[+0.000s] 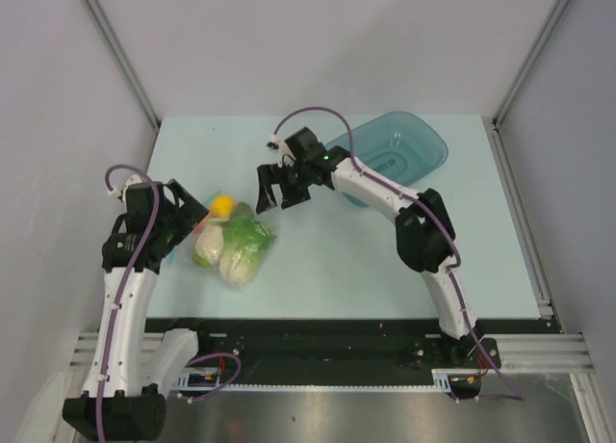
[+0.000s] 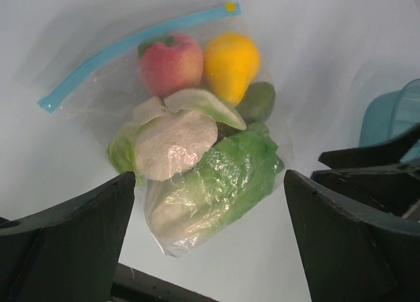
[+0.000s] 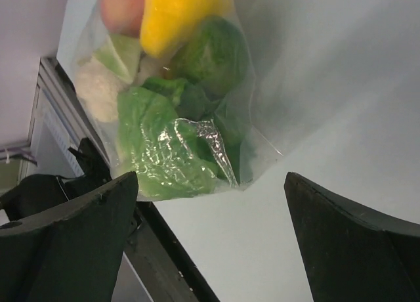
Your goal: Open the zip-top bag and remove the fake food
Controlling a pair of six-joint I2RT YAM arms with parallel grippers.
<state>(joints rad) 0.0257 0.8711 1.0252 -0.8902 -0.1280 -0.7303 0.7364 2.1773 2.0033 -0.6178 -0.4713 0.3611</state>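
The task looks barely begun: the bag is unopened as far as I can judge, every piece of food seen is inside it, and neither arm has a grip on anything. What is left is all of it: pinning the bag, parting the zip and lifting the pieces out.

The bench point(image 1: 385, 270) carries two containers. The tray point(image 1: 438, 149) sits at about 1 o'clock from the bench's centre in the top view, with the right arm crossing its near edge. The bag point(image 1: 236, 246) lies flat at about 9 o'clock, well apart from the tray. Its zip strip point(image 2: 131, 43) runs in one unbroken blue line in the left wrist view, which reads as sealed.

Inside, the cabbage point(image 2: 223, 177) fills the bottom end. The whitish piece point(image 2: 174, 144) lies against it. The red piece point(image 2: 170, 62) and yellow fruit point(image 2: 230, 65) sit side by side just under the strip. A small dark green piece point(image 2: 257, 102) is tucked beside the fruit.

The left end effector point(image 2: 209, 184) is at the bag's 9 o'clock, fingers spread wide and holding nothing. The right end effector point(image 1: 279, 195) is at the bag's 1 o'clock, also spread and holding nothing. Whether either touches the plastic I cannot tell.
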